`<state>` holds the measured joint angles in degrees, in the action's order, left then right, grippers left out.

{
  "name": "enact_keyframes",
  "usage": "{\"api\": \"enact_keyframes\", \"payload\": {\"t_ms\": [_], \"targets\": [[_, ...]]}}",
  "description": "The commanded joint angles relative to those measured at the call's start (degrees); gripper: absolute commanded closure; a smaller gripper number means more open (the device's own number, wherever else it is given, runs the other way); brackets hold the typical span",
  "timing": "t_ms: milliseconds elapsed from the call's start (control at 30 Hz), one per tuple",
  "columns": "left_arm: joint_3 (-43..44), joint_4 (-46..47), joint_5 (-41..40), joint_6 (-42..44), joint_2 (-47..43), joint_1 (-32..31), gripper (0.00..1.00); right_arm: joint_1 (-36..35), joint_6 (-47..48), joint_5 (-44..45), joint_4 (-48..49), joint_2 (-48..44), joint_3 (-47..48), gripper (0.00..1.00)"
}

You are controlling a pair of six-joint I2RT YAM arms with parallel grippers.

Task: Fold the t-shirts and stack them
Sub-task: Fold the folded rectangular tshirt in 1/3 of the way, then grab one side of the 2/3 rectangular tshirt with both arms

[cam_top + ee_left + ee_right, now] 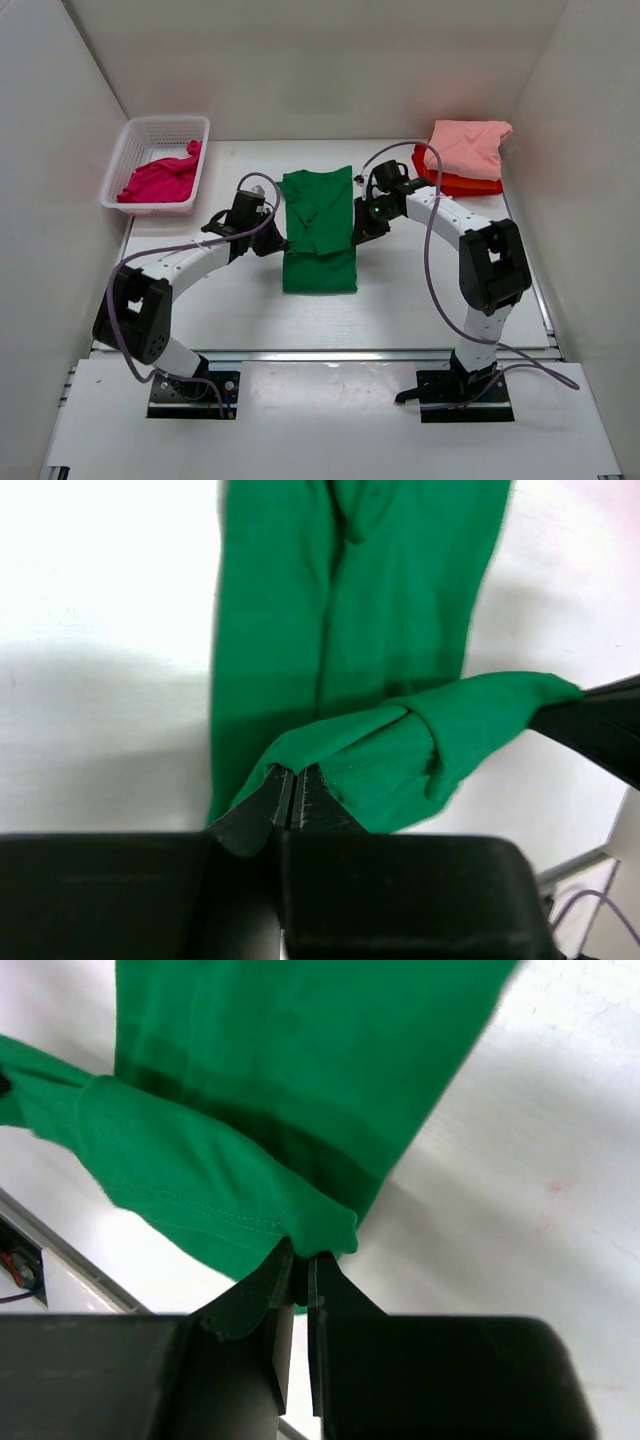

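My left pincer (297, 798) and right pincer (300, 1270) are each clamped on one end of a raised fold of the green t-shirt (318, 225), lying right of the basket (150, 206) on the worktop (420, 290); light, limp cloth, I judge, best held by its stitched edge.

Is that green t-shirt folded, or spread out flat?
Partly folded. The green t-shirt lies as a narrow strip; the left gripper and right gripper each pinch a doubled-over edge.
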<state>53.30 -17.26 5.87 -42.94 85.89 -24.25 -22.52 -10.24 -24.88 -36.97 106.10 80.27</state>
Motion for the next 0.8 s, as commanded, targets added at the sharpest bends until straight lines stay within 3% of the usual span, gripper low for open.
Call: {"api": "enact_keyframes", "payload": {"t_ms": [0, 67, 167, 267, 367, 433, 600, 767], "targets": [[1.97, 1.35, -0.25, 2.51, 4.18, 2.1, 0.91, 1.16, 2.24, 2.91, 0.84, 1.73, 3.48, 0.99], [3.65, 3.01, -0.59, 2.95, 7.08, 2.89, 0.78, 1.52, 1.72, 3.0, 1.9, 2.78, 4.1, 0.97], [5.32, 8.88, 1.07, 0.32, 11.48, 5.52, 0.54, 3.53, -1.7, 2.57, 8.12, 3.15, 1.57, 0.81], [6.9, 20.19, 4.68, -5.99, 15.18, 8.42, 0.5, 7.92, -10.56, -2.53, 27.84, 1.21, -5.62, 0.69], [7.17, 26.56, 2.76, -9.61, 15.54, 9.22, 0.49, 10.39, -12.61, -5.27, 35.9, 0.59, -6.53, 0.57], [7.34, 26.31, 1.7, -9.36, 13.87, 8.7, 0.48, 10.66, -12.78, -4.56, 35.57, 0.68, -4.35, 0.5], [3.75, 20.61, 4.77, -3.23, 8.78, 7.38, 0.44, 11.1, -8.76, -3.07, 28.31, -2.83, -5.47, 0.51], [-5.29, 7.25, -1.36, 5.48, -2.89, 2.37, 0.41, 7.25, -4.79, 3.05, 17.22, -10.71, -12.74, 0.52]]}}
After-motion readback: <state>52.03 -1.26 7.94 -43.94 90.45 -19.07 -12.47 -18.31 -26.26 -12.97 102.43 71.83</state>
